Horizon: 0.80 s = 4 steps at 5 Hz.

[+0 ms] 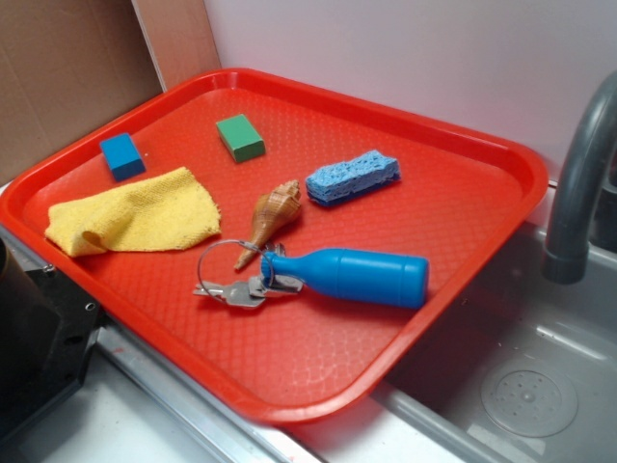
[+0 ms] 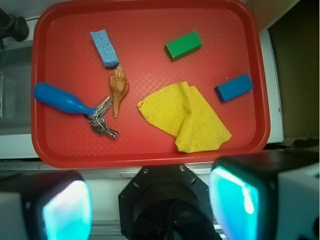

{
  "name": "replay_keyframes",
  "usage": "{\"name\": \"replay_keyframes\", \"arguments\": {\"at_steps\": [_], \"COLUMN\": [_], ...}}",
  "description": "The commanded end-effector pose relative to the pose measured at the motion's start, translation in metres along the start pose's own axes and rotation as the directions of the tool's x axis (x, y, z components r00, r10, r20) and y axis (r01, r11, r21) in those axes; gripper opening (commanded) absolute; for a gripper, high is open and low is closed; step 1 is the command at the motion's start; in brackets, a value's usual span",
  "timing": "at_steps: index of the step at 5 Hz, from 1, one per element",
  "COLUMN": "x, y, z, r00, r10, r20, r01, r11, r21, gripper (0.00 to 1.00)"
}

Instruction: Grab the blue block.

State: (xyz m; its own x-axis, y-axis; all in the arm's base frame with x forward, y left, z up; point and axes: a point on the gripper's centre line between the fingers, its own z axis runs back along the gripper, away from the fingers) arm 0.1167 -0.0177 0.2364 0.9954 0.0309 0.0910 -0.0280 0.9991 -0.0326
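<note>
In the exterior view a red tray carries everything. At its far left sits the blue block, near the back rim, just behind a crumpled yellow cloth. To the right of the block, well apart from it, lies the green block. Nearer the middle a brown seashell points toward a ring of keys, which touches the narrow end of a blue bottle-shaped cylinder. Behind the cylinder lies a light-blue sponge. At the far right a grey faucet rises over a sink. In the wrist view the gripper hangs above the tray's near edge, its fingers spread wide and holding nothing
</note>
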Motion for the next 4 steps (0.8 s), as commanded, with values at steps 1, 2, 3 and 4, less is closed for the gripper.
{"name": "replay_keyframes", "arguments": {"at_steps": [1, 2, 3, 4], "x": [0.0, 0.035, 0.04, 0.033], "y": [0.0, 0.041, 0.077, 0.1], "z": [0.0, -0.052, -0.072, -0.084], "r00": [1.0, 0.983, 0.909, 0.762], "r10": [0.0, 0.18, 0.409, 0.608], "r20": [0.0, -0.038, 0.078, 0.222], "r01": [0.0, -0.181, -0.412, -0.62], "r11": [1.0, 0.983, 0.911, 0.784], "r21": [0.0, -0.028, 0.028, -0.018], "gripper": [1.0, 1.0, 1.0, 1.0]}}
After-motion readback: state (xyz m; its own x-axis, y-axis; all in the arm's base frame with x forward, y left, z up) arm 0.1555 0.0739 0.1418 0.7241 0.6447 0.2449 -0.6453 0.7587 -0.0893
